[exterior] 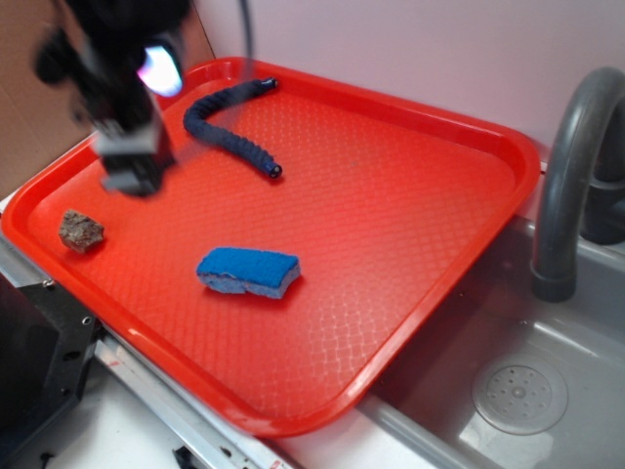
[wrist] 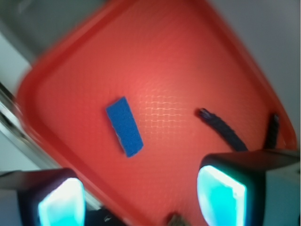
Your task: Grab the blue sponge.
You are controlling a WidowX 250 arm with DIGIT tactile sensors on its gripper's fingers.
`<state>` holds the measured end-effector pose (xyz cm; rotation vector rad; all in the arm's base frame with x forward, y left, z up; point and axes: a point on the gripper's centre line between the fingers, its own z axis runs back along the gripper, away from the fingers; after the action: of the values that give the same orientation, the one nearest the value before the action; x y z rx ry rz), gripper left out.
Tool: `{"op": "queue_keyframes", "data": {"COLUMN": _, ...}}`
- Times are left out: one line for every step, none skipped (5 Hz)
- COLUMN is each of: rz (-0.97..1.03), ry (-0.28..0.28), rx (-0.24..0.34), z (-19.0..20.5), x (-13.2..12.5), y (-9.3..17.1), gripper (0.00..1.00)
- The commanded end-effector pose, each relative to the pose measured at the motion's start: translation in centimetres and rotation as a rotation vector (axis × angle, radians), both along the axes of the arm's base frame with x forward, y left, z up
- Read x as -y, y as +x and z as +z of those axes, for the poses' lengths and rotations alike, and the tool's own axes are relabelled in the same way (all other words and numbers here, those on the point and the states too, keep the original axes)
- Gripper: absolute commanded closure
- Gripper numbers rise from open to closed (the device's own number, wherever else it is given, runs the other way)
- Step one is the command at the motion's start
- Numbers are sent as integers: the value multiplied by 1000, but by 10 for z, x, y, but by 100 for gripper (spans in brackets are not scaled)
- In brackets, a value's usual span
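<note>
blue sponge (exterior: 249, 272) lies flat mid red tray (exterior: 410, 186); gripper (wrist: 141, 195) spread wide, empty, above tray's left side.

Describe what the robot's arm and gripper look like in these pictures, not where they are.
In the exterior view the arm is a blurred black body with a glowing pinkish-white light, a grey block below it and a dark cable behind. In the wrist view the gripper shows two dark fingers with bright cyan-lit faces.

arm: raised, blurred | tool (wrist: 141, 197): fingers (wrist: 221, 193) spread apart, empty
</note>
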<state>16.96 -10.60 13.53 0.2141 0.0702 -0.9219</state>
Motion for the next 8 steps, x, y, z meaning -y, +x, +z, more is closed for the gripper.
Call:
{"op": "queue_keyframes", "data": {"rz": -99, "ry": 40, "rx": -117, "z": -64, "x": 3, "y": 5, "gripper": 0}}
{"op": "queue_keyframes", "data": {"rz": -130, "ry": 57, "rx": -184, "z": -85, "x": 6, "y": 4, "gripper": 0}}
{"op": "queue_keyframes", "data": {"rz": -175, "ry": 85, "rx": -221, "z": -97, "x": 4, "y": 1, "gripper": 0}}
{"op": "queue_keyframes", "data": {"rz": -225, "ry": 110, "rx": -233, "z": -102, "x": 3, "y": -5, "gripper": 0}}
{"op": "queue_keyframes", "data": {"rz": -222, "ry": 161, "rx": -175, "z": -106, "x": 7, "y": -7, "gripper": 0}}
{"op": "queue_keyframes", "data": {"rz": -190, "ry": 152, "rx": -167, "z": -113, "x": 6, "y": -7, "gripper": 100}}
{"op": "queue_keyframes", "data": {"rz": -160, "ry": 129, "rx": -173, "z": -118, "x": 5, "y": -6, "gripper": 100}}
{"op": "queue_keyframes", "data": {"rz": -130, "ry": 103, "rx": -171, "z": -116, "x": 2, "y": -5, "gripper": 100}}
